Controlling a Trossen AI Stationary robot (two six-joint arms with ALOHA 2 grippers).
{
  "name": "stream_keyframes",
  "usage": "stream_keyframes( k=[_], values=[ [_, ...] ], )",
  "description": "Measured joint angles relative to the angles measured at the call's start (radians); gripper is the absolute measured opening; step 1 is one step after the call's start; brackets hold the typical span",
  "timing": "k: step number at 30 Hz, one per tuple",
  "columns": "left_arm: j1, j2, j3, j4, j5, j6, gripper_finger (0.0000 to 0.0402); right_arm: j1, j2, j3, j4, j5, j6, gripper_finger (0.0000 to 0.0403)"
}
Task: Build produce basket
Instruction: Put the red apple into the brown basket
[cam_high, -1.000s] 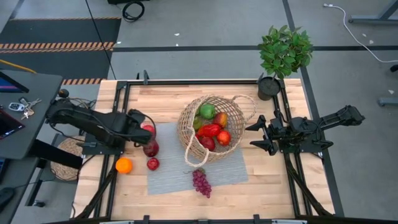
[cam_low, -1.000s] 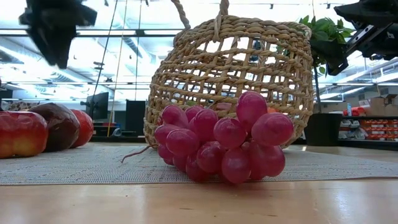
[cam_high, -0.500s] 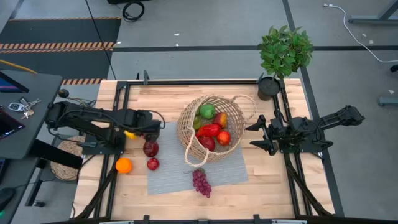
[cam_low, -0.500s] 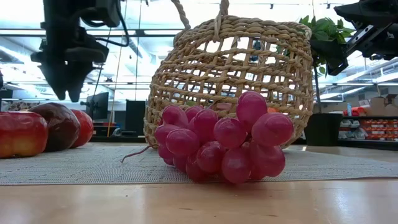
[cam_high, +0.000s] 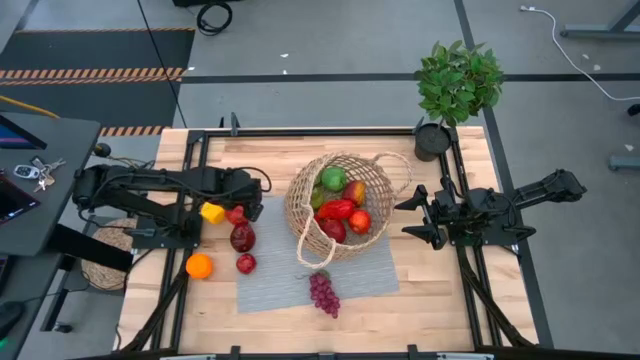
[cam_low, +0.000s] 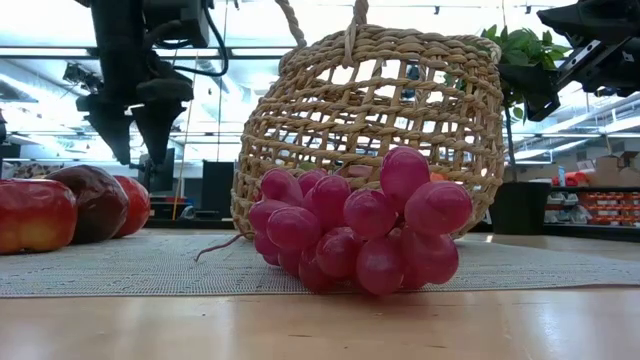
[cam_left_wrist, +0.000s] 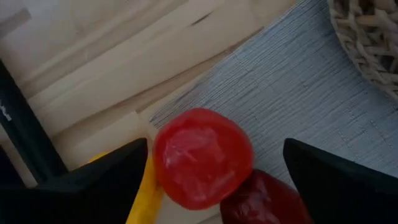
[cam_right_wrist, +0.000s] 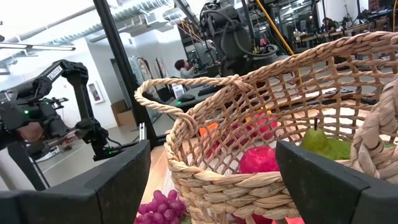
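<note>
The wicker basket lies tilted on the grey mat, its opening up, holding a green pear, a red pepper and other produce. Left of it lie a yellow pepper, a red fruit, a dark red apple, a small red fruit and an orange. Purple grapes lie at the mat's near side. My left gripper is open and empty above the red fruit, clear of the table in the low view. My right gripper is open and empty, right of the basket.
A potted plant stands at the far right corner. A flat woven mat lies off the table's left edge, beside a desk with keys. Bare wood shows along the near edge and at the far left.
My left gripper has moved from over the fruit pile toward the basket and a little toward the far edge, staying open. The yellow pepper has come into view.
</note>
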Motion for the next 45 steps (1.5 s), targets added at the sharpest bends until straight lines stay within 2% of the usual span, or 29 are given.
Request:
stream_keyframes(
  k=[8, 16, 20, 39, 45],
  values=[
    [0.008, 0.067, 0.000, 0.000, 0.005, -0.016, 0.0394, 0.000, 0.000, 0.000, 0.000, 0.000, 0.000, 0.0348],
    [0.008, 0.205, 0.000, -0.008, 0.099, 0.011, 0.0394, 0.000, 0.000, 0.000, -0.001, 0.000, 0.000, 0.0348],
    [0.009, 0.247, 0.004, -0.014, 0.112, 0.047, 0.0394, 0.000, 0.000, 0.000, 0.000, 0.000, 0.000, 0.0348],
    [0.009, 0.259, 0.003, 0.006, 0.098, 0.150, 0.0389, 0.000, 0.000, 0.000, 0.000, 0.000, 0.000, 0.0348],
    [0.009, 0.264, 0.042, 0.007, 0.112, 0.184, 0.0383, 0.000, 0.000, 0.000, 0.000, 0.000, 0.000, 0.0348]
  ],
)
